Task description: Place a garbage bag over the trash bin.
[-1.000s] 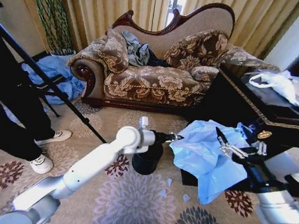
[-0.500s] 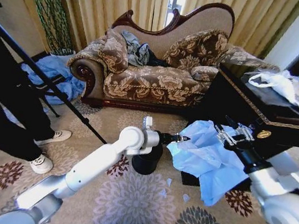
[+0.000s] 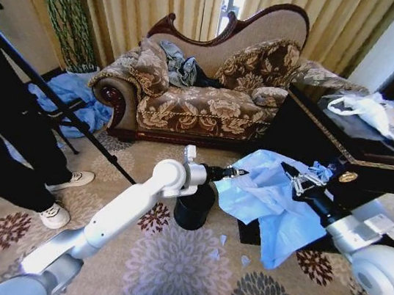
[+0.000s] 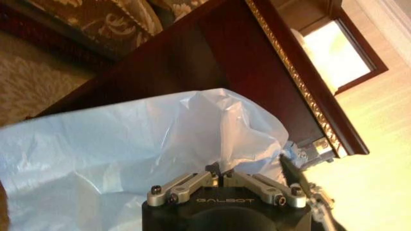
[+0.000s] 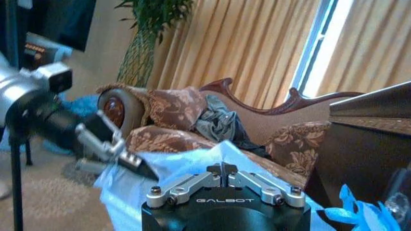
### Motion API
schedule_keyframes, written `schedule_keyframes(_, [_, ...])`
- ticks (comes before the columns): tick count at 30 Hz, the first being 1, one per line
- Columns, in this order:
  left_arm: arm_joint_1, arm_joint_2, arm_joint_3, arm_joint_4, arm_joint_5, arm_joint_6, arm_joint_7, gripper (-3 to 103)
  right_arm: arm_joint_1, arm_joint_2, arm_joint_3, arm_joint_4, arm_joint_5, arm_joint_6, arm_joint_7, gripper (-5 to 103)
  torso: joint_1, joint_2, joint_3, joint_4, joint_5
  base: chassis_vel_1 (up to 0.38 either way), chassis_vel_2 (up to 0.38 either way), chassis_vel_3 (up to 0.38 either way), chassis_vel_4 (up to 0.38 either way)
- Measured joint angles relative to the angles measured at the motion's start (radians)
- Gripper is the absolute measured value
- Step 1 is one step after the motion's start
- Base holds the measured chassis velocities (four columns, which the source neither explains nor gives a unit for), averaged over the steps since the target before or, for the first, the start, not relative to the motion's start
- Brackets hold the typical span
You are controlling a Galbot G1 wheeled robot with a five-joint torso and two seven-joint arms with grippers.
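Both grippers, left [image 3: 239,173] and right [image 3: 294,181], pinch the garbage bag [image 3: 268,195] stretched beside the trash bin [image 3: 193,205]. Thin plastic could tear or slip free if pulled harder.

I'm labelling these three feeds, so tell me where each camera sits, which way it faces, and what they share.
Head view: high on the robot, facing forward and down at the trash bin, sofa and both arms.
Left wrist view: on the left arm, facing over the shut left gripper at the garbage bag and dark cabinet.
Right wrist view: on the right arm, facing over the shut right gripper toward sofa and curtains.
Shared: the bag stretched between both grippers.
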Motion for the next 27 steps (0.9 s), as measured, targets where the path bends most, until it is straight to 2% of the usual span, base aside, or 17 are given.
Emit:
schedule_keyframes(2, [-0.001, 0.001, -0.001, -0.002, -0.003, 0.000, 0.000, 0, 0.005, -0.018, -0.004, -0.011, -0.013, 0.000, -0.006, 0, 0.000, 0.000, 0.000, 0.0000, 0.0000, 0.000, 0.000, 0.000, 0.000])
schedule_keyframes(6, [0.008, 0.001, 0.000, -0.017, -0.005, 0.000, 0.000, 0, 0.021, -0.113, -0.008, -0.044, -0.024, 0.000, -0.016, 0, 0.000, 0.000, 0.000, 0.0001, 0.0000, 0.000, 0.000, 0.000, 0.000])
schedule_keyframes(7, [0.008, 0.001, 0.000, -0.017, -0.005, 0.000, 0.000, 0, 0.021, -0.113, -0.008, -0.044, -0.024, 0.000, -0.016, 0, 0.000, 0.000, 0.000, 0.0001, 0.0000, 0.000, 0.000, 0.000, 0.000])
schedule_keyframes(9, [0.018, -0.002, 0.000, -0.029, -0.005, 0.000, 0.000, 0, 0.028, -0.176, -0.008, -0.067, -0.037, -0.003, -0.036, 0, 0.000, 0.000, 0.000, 0.0003, -0.0001, 0.000, 0.000, 0.000, 0.000])
schedule_keyframes(14, [0.025, -0.005, -0.004, -0.039, -0.003, 0.000, 0.002, 0, 0.024, -0.242, -0.007, -0.090, -0.067, -0.014, -0.076, 0, 0.000, 0.000, 0.000, 0.0003, -0.0001, 0.000, 0.000, 0.000, 0.000])
schedule_keyframes(22, [0.025, -0.011, -0.022, -0.040, 0.000, 0.000, 0.009, 0, 0.009, -0.264, 0.002, -0.106, -0.100, -0.018, -0.117, 0, 0.000, 0.000, 0.000, 0.0000, -0.0001, 0.000, 0.000, 0.000, 0.000])
schedule_keyframes(27, [0.031, 0.002, -0.027, -0.058, 0.002, 0.002, 0.020, 0, 0.012, -0.303, -0.019, -0.128, -0.119, -0.033, -0.136, 0, 0.000, 0.000, 0.000, 0.0002, 0.0000, 0.000, 0.000, 0.000, 0.000])
